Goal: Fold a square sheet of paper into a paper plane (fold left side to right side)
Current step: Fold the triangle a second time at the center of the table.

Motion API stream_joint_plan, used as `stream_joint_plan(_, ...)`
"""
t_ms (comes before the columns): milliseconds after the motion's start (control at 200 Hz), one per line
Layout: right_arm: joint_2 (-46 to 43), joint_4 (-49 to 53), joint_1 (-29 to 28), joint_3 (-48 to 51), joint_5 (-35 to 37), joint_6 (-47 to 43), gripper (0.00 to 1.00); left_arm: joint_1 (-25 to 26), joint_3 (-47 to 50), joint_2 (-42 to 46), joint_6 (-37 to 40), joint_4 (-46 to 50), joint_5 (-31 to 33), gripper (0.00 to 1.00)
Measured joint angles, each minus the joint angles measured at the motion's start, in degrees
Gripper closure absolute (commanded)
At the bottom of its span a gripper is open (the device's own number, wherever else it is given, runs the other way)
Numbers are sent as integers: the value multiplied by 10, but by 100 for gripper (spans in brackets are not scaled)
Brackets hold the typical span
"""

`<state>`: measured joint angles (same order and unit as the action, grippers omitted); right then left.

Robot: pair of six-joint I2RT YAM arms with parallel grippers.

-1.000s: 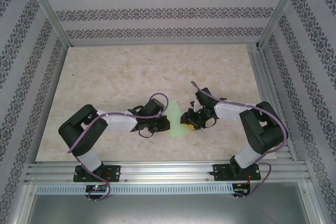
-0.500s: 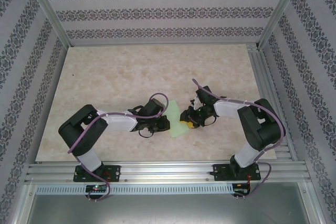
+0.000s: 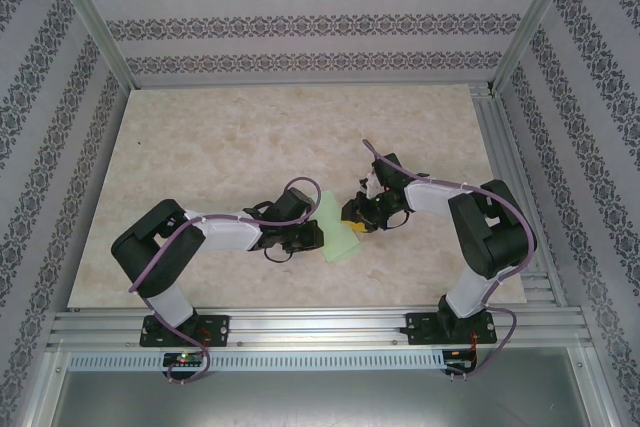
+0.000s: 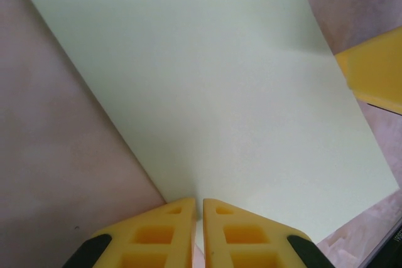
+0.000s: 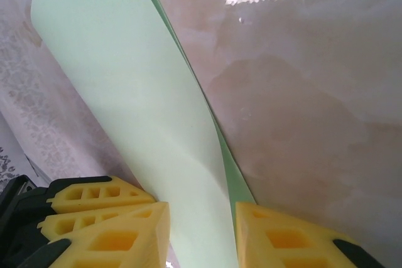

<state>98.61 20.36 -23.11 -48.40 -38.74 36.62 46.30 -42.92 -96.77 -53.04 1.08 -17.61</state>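
The left gripper [image 3: 318,237] comes in from 9 o'clock. Its yellow fingers [image 4: 160,233] are pressed together, with the tips right at the edge of the paper [image 3: 338,237]. I cannot tell if they pinch the paper or just press on it.

The paper lies on the bench [image 3: 220,147], between the two grippers, on the 6 o'clock side of the bench's middle. Its long way runs from 12 o'clock to 6 o'clock, leaning a little. The thin end points to 12 o'clock and the wide end to 6 o'clock. It is pale green, smooth and plain. On its right side one flap [image 5: 125,92] curls up off the bench, and a darker green layer lies flat under it.

The right gripper [image 3: 352,227] comes in from 3 o'clock. Its fingers [image 5: 282,236] are spread apart, and the curled flap runs up between them.
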Motion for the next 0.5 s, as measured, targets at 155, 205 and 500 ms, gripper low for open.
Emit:
stream_joint_plan(155, 15, 2, 0, -10, -7, -6, 72, 0, 0, 0, 0, 0, 0, 86)
stream_joint_plan(205, 19, 3, 0, -13, -9, -8, 74, 0, 0, 1, 0, 0, 2, 85)
stream_joint_plan(500, 27, 3, 0, -16, -13, -3, 98, -1, -4, 38, 17, 35, 18, 61)
